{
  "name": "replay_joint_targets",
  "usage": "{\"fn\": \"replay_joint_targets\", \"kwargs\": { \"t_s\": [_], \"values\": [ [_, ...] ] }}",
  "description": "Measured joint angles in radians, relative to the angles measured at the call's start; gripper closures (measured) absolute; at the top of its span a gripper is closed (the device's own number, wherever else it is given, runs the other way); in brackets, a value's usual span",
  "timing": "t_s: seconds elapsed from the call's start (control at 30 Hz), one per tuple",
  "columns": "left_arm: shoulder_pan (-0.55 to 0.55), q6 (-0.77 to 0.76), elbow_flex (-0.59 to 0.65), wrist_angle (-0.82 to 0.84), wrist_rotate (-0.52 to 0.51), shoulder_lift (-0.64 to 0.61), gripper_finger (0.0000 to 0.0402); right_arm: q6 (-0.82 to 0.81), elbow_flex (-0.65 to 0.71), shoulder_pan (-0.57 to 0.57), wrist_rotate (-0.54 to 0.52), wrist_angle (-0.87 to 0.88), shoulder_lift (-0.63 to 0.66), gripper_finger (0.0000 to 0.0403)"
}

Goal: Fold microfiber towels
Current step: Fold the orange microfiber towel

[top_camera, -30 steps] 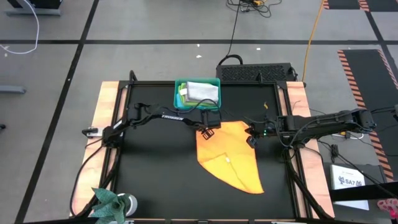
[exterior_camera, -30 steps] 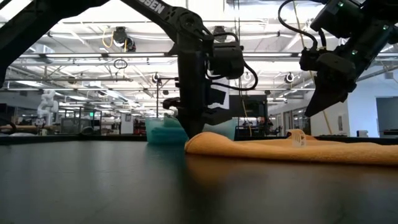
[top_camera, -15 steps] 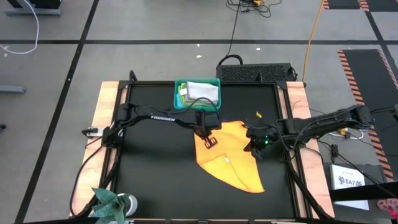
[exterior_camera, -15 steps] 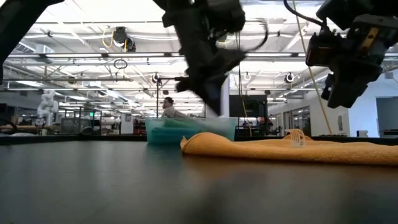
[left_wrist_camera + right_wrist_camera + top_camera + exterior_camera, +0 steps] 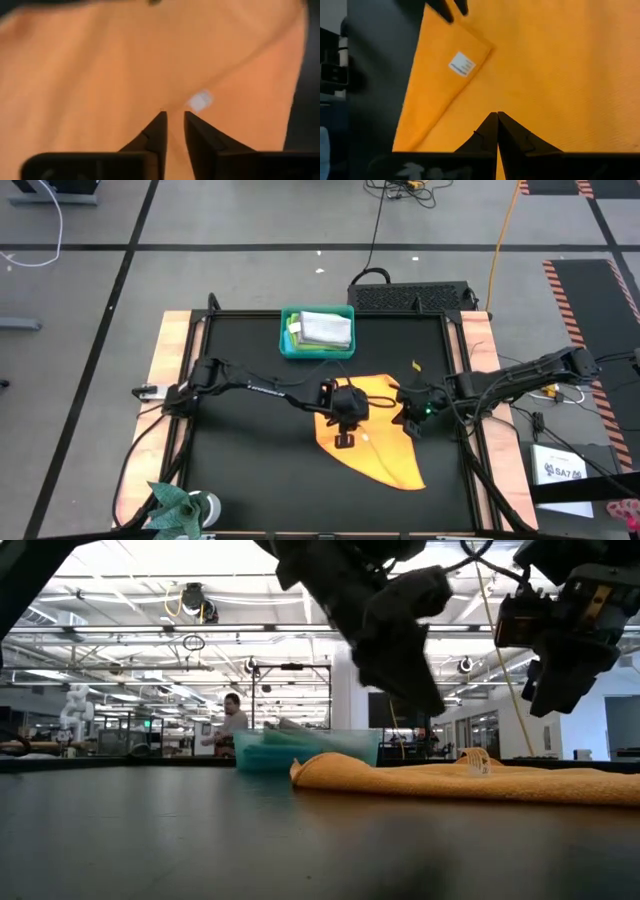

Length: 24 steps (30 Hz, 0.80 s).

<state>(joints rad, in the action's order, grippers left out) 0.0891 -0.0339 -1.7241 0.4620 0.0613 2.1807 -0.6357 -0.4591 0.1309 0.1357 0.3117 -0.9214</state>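
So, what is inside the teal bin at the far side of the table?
The teal bin holds a light grey towel on top, with a lime green towel edge beside it. Anything beneath them is covered.

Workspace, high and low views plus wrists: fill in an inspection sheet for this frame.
Surface: black mat on a wood-edged table.
Job's things: orange towel lying on the mat, white tag showing; more towels in the teal bin.
Clutter: green crumpled item at the table's near-left corner.
Grippers: left gripper above the orange towel, jaws slightly parted, holding nothing; right gripper at the towel's right edge, shut, empty.
Cables: cords on the floor beyond the table.
Surroundings: open hall; a person far behind.
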Motion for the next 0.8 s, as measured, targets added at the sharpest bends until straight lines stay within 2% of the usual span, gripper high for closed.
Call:
{"fn": "replay_joint_targets", "kwargs": {
  "t_s": [0.23,0.3,0.8],
  "values": [
    [0.015,0.129,0.002,0.002,0.013,0.043,0.0268,-0.012,-0.001,0.015,0.022,0.014,0.060,0.0403],
    [0.011,0.160,-0.003,-0.052,0.012,0.054,0.0257,-0.012,-0.001,0.015,0.022,0.047,0.093,0.0403],
    [-0.025,0.284,-0.001,-0.048,0.001,0.074,0.0247,-0.054,-0.044,0.015,0.016,0.076,0.371,0.0403]
  ]
}}
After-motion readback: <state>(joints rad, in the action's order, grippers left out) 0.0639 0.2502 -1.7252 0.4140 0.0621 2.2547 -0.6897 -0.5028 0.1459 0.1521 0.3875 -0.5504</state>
